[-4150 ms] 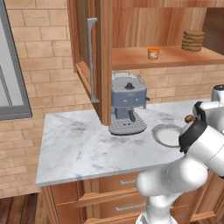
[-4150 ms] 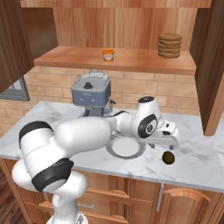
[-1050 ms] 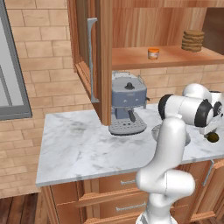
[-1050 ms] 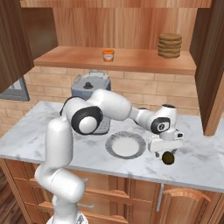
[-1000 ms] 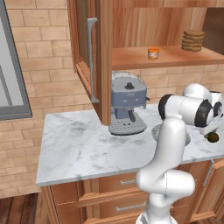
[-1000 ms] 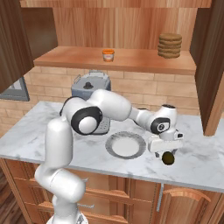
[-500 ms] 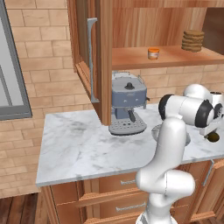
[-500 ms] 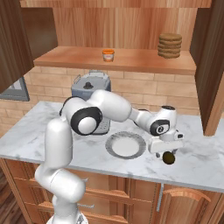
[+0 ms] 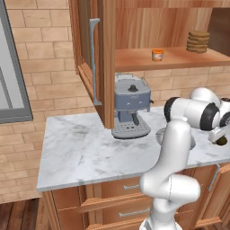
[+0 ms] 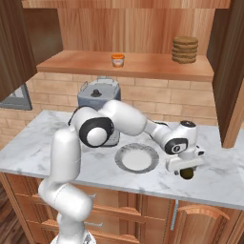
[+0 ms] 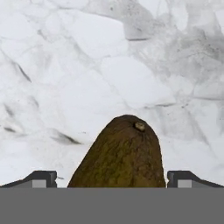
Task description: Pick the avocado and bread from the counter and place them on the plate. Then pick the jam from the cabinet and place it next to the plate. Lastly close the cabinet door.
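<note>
A dark green-brown avocado [image 10: 187,173] [image 9: 221,141] lies on the marble counter, right of the plate. My gripper [image 10: 186,169] [image 9: 219,138] is lowered over it. In the hand view the avocado [image 11: 122,153] sits between the two fingertips [image 11: 40,178], and the gripper [image 11: 113,177] is open, with gaps on both sides. The empty grey-rimmed plate [image 10: 137,158] [image 9: 159,134] sits mid-counter, partly behind my arm in the left base view. An orange-lidded jam jar [image 10: 117,60] [image 9: 157,55] stands on the cabinet shelf. The bread is out of view.
A grey coffee machine [image 10: 97,100] [image 9: 131,105] stands behind and to the left of the plate. A stack of brown discs [image 10: 185,49] is on the shelf's right. Cabinet doors [image 9: 90,54] [image 10: 232,71] hang open on both sides. The counter's front edge is close to the avocado.
About four seconds ago the hand was beside the plate; the arm has since swung right and come down over the avocado. Over the last second it has barely moved.
</note>
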